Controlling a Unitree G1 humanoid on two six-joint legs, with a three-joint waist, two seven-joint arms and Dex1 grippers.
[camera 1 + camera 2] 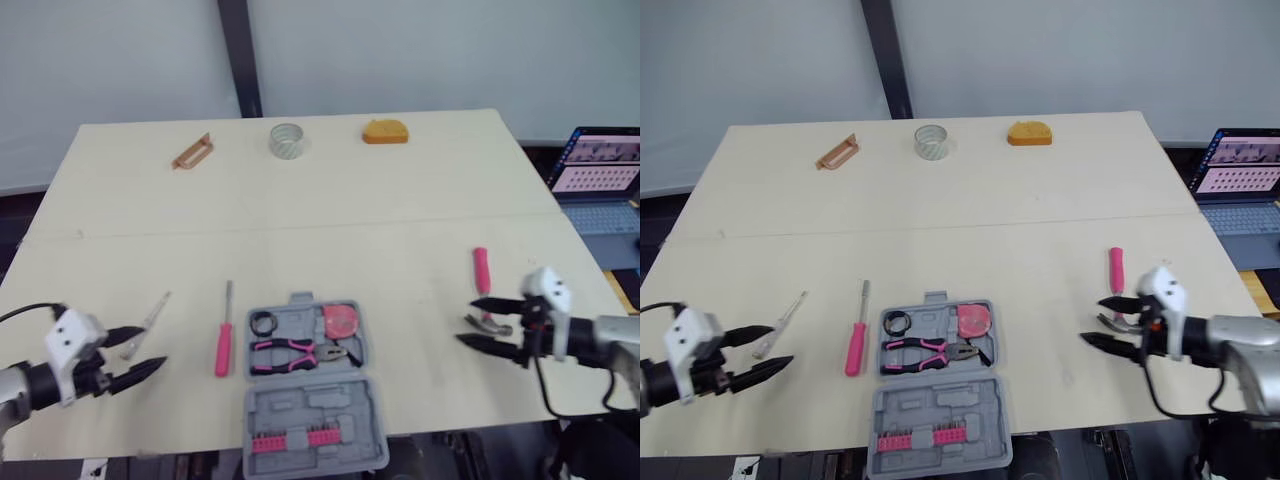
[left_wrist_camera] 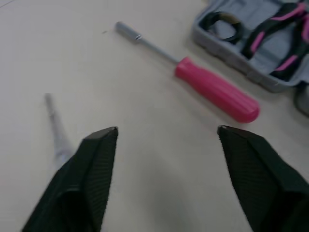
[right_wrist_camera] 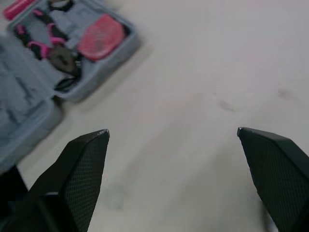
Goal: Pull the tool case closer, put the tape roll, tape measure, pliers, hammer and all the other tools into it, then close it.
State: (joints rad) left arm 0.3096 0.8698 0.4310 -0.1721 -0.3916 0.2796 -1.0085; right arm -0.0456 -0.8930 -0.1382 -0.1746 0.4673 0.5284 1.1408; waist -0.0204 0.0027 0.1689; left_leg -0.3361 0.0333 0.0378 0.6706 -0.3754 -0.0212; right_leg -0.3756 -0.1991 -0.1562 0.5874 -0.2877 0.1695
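Note:
The grey tool case (image 1: 262, 402) lies open at the table's front centre. Its tray holds a small black tape roll (image 1: 264, 322), a pink tape measure (image 1: 341, 321) and pink-handled pliers (image 1: 298, 352). A pink screwdriver (image 1: 224, 342) lies just left of the case, and a clear-handled screwdriver (image 1: 150, 320) lies further left. My left gripper (image 1: 153, 346) is open, hovering beside the clear screwdriver (image 2: 55, 130). The pink-handled hammer (image 1: 483, 283) lies at the right. My right gripper (image 1: 466, 320) is open next to the hammer's head, holding nothing.
Along the table's far side lie an orange-brown handle piece (image 1: 192, 152), a clear tape roll (image 1: 286, 140) and an orange block (image 1: 386, 131). An open laptop (image 1: 600, 175) stands off the table's right edge. The case lid (image 1: 315, 430) reaches the table's front edge.

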